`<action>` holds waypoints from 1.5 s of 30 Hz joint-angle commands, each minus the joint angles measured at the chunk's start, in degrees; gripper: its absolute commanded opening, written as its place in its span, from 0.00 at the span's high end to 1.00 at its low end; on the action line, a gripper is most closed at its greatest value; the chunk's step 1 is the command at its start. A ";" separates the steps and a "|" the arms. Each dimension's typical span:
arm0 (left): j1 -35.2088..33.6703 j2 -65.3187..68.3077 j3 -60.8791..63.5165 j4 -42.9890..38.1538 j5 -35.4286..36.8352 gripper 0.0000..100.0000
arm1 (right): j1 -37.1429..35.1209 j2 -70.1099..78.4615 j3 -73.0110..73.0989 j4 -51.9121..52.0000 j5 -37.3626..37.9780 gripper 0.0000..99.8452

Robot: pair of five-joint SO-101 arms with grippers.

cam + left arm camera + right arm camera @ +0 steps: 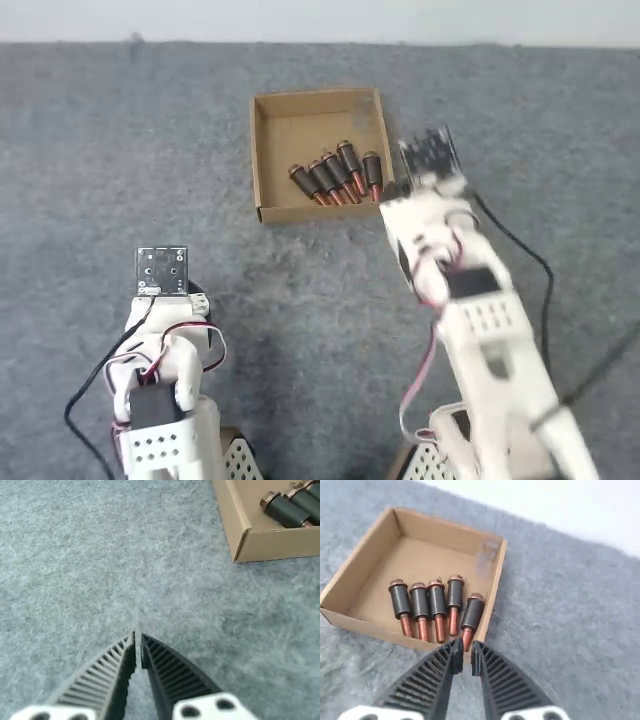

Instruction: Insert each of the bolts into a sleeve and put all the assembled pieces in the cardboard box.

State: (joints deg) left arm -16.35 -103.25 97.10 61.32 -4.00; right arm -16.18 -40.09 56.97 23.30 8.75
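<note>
Hovering just beside the cardboard box (pixel 300 130), the right gripper (pixel 463 655) has its jaws all but closed, carrying nothing. The left gripper (pixel 138 642), lower left in the high view, is pinched together and empty too. Inside the box, upper centre: five sleeved bolts (pixel 338 175) side by side. Looks like the job's done!

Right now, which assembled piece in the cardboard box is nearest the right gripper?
The piece at the row's end, beside the cardboard box wall, tilted unlike the other four; its copper tip lies just ahead of the right gripper.
</note>
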 commanded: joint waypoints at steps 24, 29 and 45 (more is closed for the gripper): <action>0.00 -0.88 -0.57 1.23 -0.53 0.98 | 7.78 -63.25 39.56 34.42 -3.52 0.99; 0.00 -0.88 -0.57 1.32 -0.53 0.98 | 8.92 -63.43 39.56 45.67 -2.99 0.99; 1.85 -1.05 -0.57 11.25 -0.26 0.98 | 14.46 -63.43 39.56 51.65 -3.69 0.99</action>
State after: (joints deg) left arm -15.38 -103.25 97.10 67.03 -4.00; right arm -2.37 -102.68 95.38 74.81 5.85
